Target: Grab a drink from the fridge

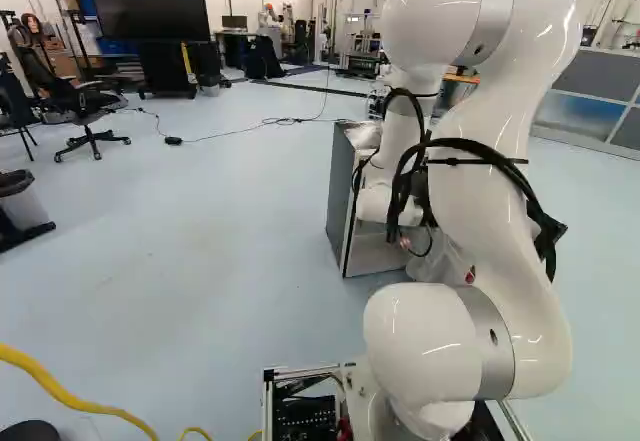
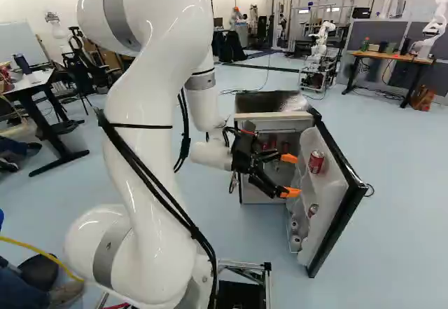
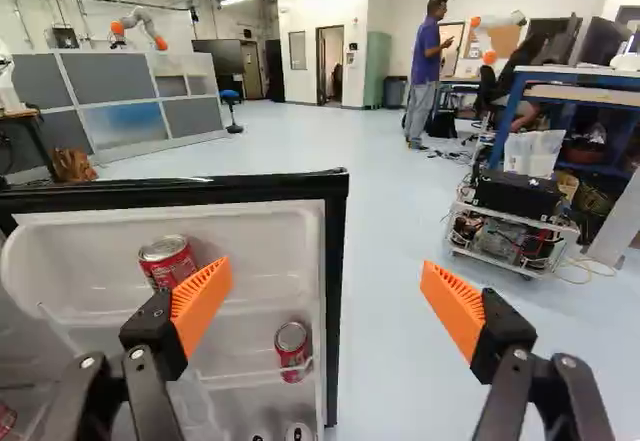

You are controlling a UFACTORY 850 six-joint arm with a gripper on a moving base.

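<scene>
The gripper [image 3: 330, 301] stands wide open with nothing held, its two orange pads [image 3: 203, 306] well apart. Just ahead of it, and partly hidden by the finger on the door's hinge side, a red can [image 3: 168, 261] sits on the upper shelf [image 3: 85, 251] of the fridge door. A second red can [image 3: 291, 349] is lower down, ahead of the gap between the fingers, with the pale tops of more cans [image 3: 299, 431] below it. The door's black free edge [image 3: 337, 291] also crosses that gap, so the other finger lines up outside the door. Beyond the door, well ahead of the gripper, stands a grey partition [image 3: 110, 111]. The fridge [image 2: 269, 102] itself is beside the gripper, its door swung open.

The step in hand looks to be lining up for the pick: the door is open, no drink is gripped. If the upper can is the one wanted, the next move calls for a sideways shift towards the hinge side — enough to bring one finger to each side of it — then a forward reach and a close. Going straight ahead as things lie would risk the door edge coming between the fingers.
</scene>
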